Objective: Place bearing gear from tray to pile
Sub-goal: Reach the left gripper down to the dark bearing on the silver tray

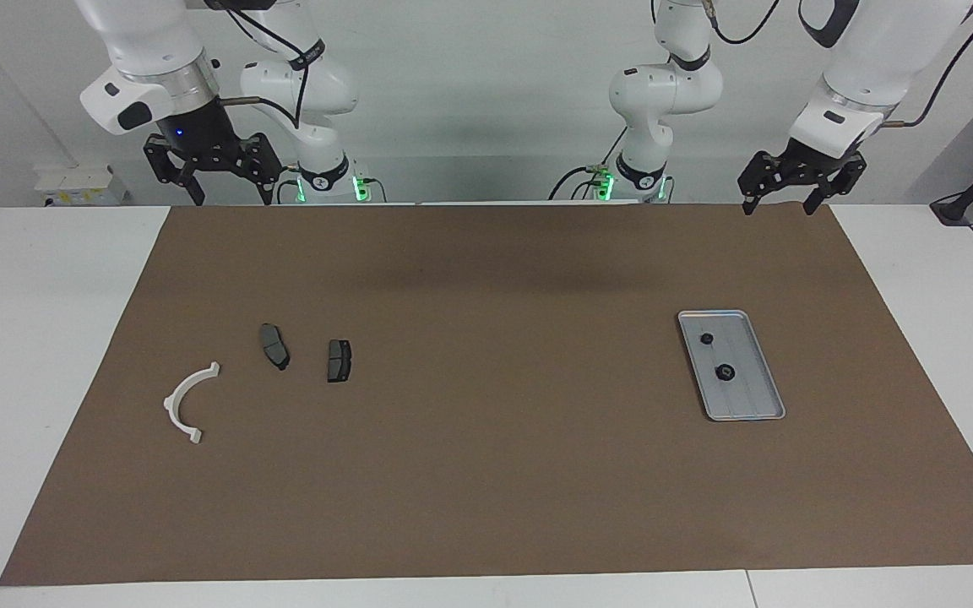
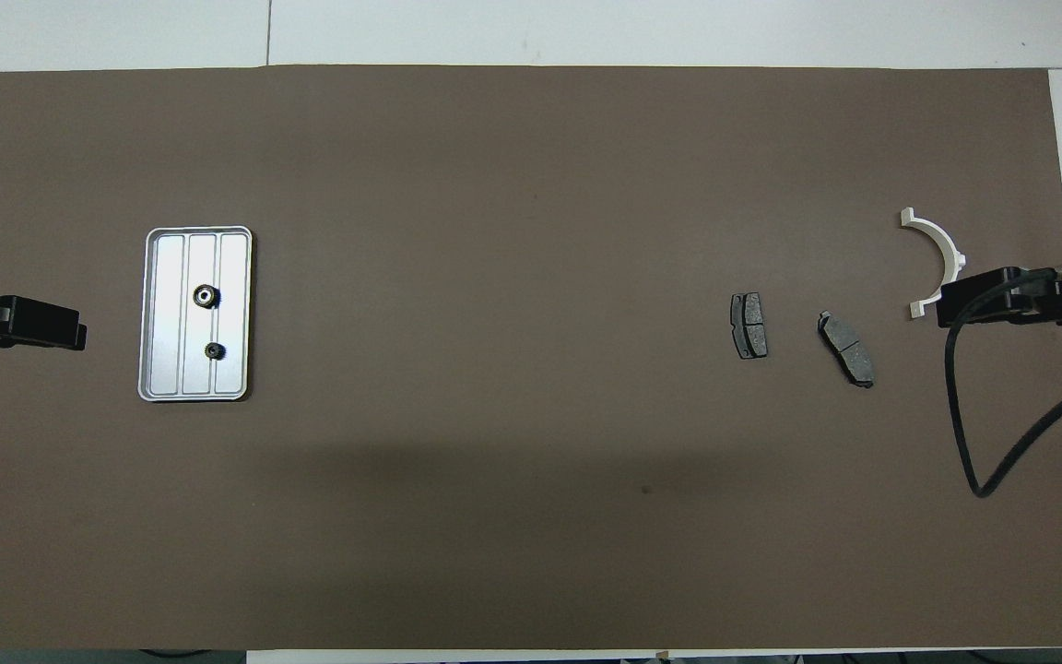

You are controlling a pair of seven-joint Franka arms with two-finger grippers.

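A white counter (image 1: 56, 279) is seen in the facing view, most of it covered by a large brown mat (image 1: 486, 473) that fills the middle of the frame. A white wall (image 1: 486, 101) is seen along the top, and a pale box with yellow labels (image 1: 77, 186) at the upper left
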